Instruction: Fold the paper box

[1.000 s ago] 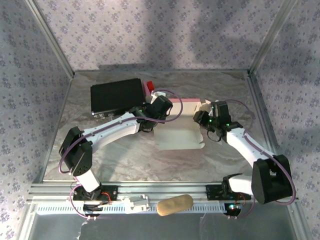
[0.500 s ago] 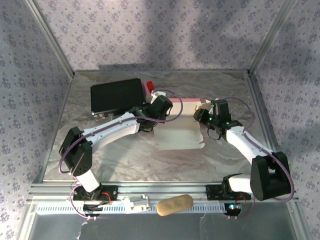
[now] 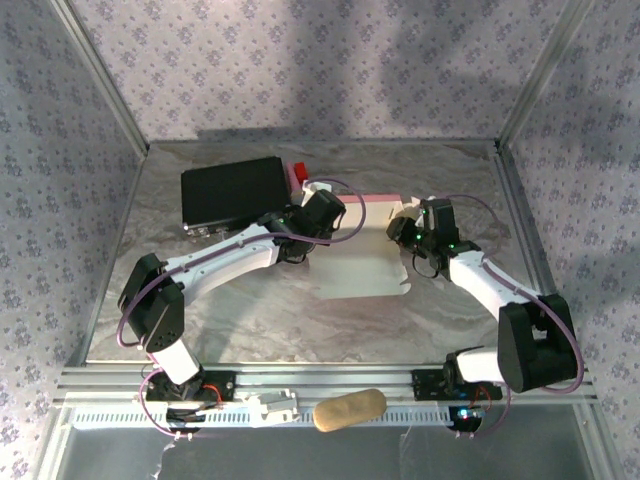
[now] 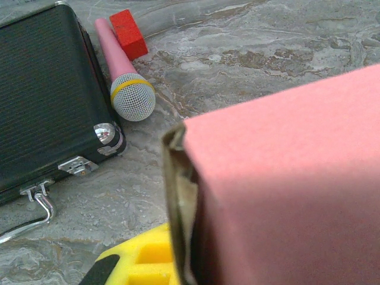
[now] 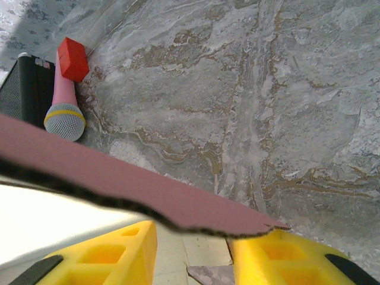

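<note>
Between the two grippers, mid-table: the paper box [image 3: 355,268]. It is thin pink cardboard, pale cream inside, opened out as a roughly square sheet. A low pink wall stands along its far edge.

Left gripper [image 3: 300,247]: at the box's far left corner, closed down on a pink flap. In the wrist view a matte, faintly fibrous pink panel rises right beside one yellow finger [image 4: 139,264]. The panel's raw brownish cut edge is doubled over at the fold. The other finger is hidden behind the panel.

Right gripper [image 5: 193,254]: at the box's far right corner, jaws part open. Two blocky yellow fingers [image 5: 104,255] with moulded recesses stand apart, nothing visibly pinched. A pink flap with a dark, uneven edge runs across just ahead of the fingertips. The pale inner face shows below it, to the left.

Beyond the left gripper's tips, up and to the left:
- black box [image 4: 41,89]: finely ribbed surface, chrome corner cap and latch, wire handle.
- toy microphone [image 4: 132,98], just beside the black box: tapered pink handle, yellow band, grey mesh ball.
- red block [image 4: 129,34]: just beside the handle's far end.

Table [image 3: 250,300]: grey marbled sheet, brown veining, slight sheen.
</note>
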`<state>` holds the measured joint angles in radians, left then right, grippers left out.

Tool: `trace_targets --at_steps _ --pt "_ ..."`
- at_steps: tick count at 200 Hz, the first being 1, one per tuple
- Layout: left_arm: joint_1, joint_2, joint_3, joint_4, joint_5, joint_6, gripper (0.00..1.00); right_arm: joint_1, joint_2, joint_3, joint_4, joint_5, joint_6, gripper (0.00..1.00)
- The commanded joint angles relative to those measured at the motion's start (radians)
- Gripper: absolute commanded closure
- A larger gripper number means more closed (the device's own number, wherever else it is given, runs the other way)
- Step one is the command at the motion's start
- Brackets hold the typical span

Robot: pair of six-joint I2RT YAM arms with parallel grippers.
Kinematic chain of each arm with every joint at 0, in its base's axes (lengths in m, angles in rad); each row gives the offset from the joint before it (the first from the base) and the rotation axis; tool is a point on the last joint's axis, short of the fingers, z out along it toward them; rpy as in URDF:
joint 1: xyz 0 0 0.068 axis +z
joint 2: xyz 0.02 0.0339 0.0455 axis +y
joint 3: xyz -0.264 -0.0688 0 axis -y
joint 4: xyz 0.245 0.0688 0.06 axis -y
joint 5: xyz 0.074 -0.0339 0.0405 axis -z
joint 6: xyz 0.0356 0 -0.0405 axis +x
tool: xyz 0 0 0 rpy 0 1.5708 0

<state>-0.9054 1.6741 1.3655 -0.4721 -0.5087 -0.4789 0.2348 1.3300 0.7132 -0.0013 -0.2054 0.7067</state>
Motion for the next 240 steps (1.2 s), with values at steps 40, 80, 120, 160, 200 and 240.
trace_targets --at_steps 40,80,120,160,200,240 --pt "-0.008 -0.028 0.050 0.008 0.025 0.007 1.00 0.019 -0.012 0.004 0.033 -0.008 0.005 0.67" --pt "-0.008 -0.030 0.050 0.009 0.024 0.004 1.00 0.064 0.001 0.041 0.007 0.009 -0.014 0.67" --pt "-0.007 -0.033 0.058 0.002 0.025 0.008 1.00 0.101 0.019 0.064 -0.013 0.025 -0.046 0.68" --pt "-0.007 -0.036 0.050 0.004 0.023 0.008 1.00 0.136 0.046 0.104 -0.061 0.040 -0.070 0.69" --pt "-0.007 -0.040 0.054 0.004 0.023 0.010 1.00 0.156 0.060 0.114 -0.078 0.050 -0.118 0.69" --pt "-0.002 -0.045 0.045 0.001 0.018 0.008 1.00 0.164 -0.011 0.094 -0.095 0.076 -0.119 0.68"
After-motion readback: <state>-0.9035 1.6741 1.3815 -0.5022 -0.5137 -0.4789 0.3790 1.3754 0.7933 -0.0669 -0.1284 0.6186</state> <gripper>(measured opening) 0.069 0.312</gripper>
